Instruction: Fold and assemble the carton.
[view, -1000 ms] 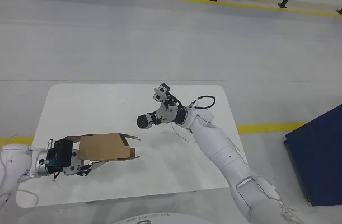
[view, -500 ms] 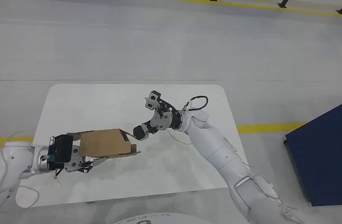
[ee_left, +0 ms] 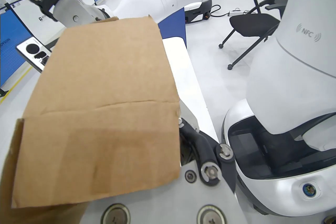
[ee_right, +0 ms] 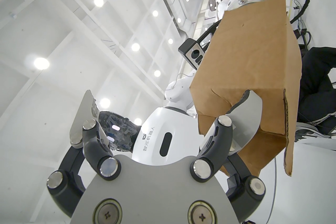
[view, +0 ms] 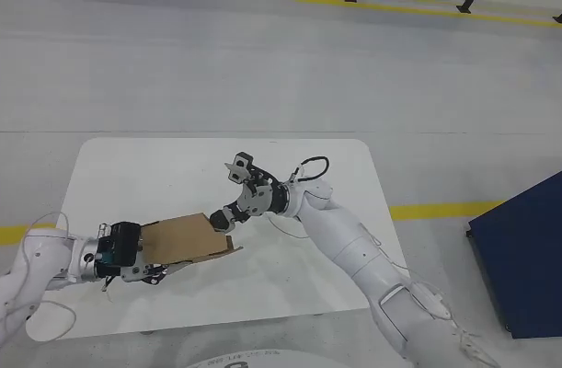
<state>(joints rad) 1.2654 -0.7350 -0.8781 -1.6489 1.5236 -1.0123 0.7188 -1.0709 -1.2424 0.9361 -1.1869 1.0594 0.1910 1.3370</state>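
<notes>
You have the carton (view: 184,237) resting on the table (view: 290,276), on the part of the table nearest the robot and toward the table's left end. Its long side runs along the table's length. Your left gripper (view: 152,269) is clamped on the end of the carton closest to the table's left edge. In the left wrist view the brown panel (ee_left: 105,93) lies across the gripper's plate, with one black finger (ee_left: 195,139) just beside the panel's edge and a crease running across the board. The white table edge (ee_left: 181,64) shows past the carton's side. Your right gripper (view: 221,219) sits above the middle of the table at the carton's other end, with its fingers spread wide. In the right wrist view one finger (ee_right: 246,109) is outside the carton, against a flap at its open end (ee_right: 252,51), while the other finger (ee_right: 89,114) stands well apart in open air. From there the carton reads as a partly opened tube with a loose flap hanging at its corner. Beyond the table's right end a dark blue panel (view: 529,248) stands on the floor, and a yellow floor line (view: 437,210) runs past the table on that side.
</notes>
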